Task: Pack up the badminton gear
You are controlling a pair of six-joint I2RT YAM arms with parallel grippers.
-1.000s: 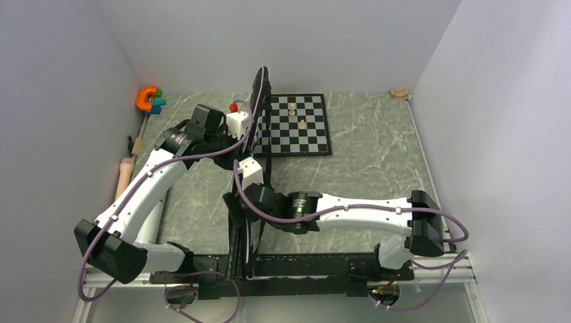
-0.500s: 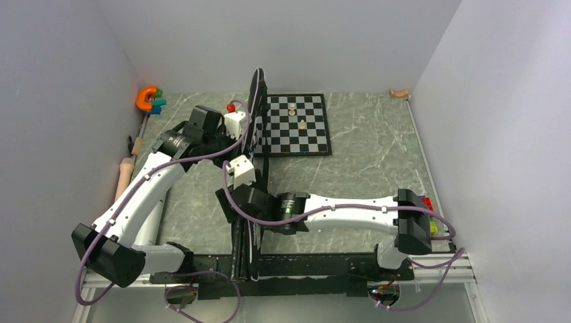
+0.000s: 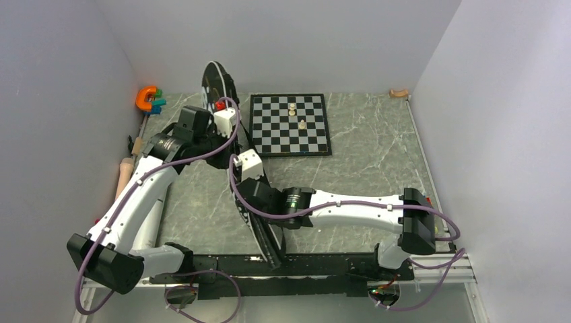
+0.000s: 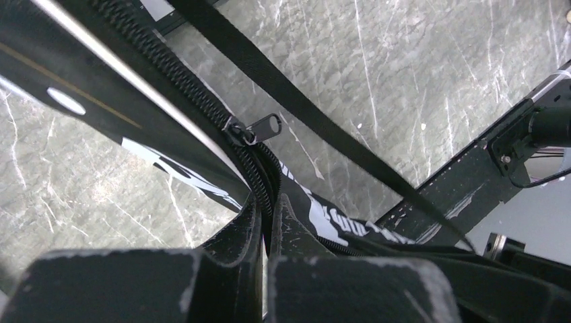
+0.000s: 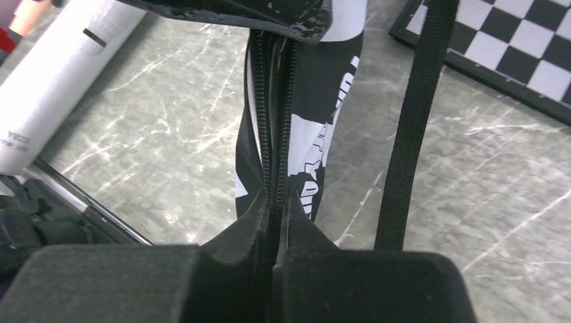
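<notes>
We note both arms bent, left of chessboard (image 3: 289, 125); left pincer (image 4: 266, 208), right pincer (image 5: 276, 202) each clamped on zipper edge of one black bag (image 3: 215, 82). Two pieces (image 3: 292, 108) on chessboard.

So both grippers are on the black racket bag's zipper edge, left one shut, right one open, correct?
Not quite: the right gripper is also shut, pinching the zipper edge of the black racket bag, as the right wrist view shows. The left gripper is shut on it, as you said.
</notes>
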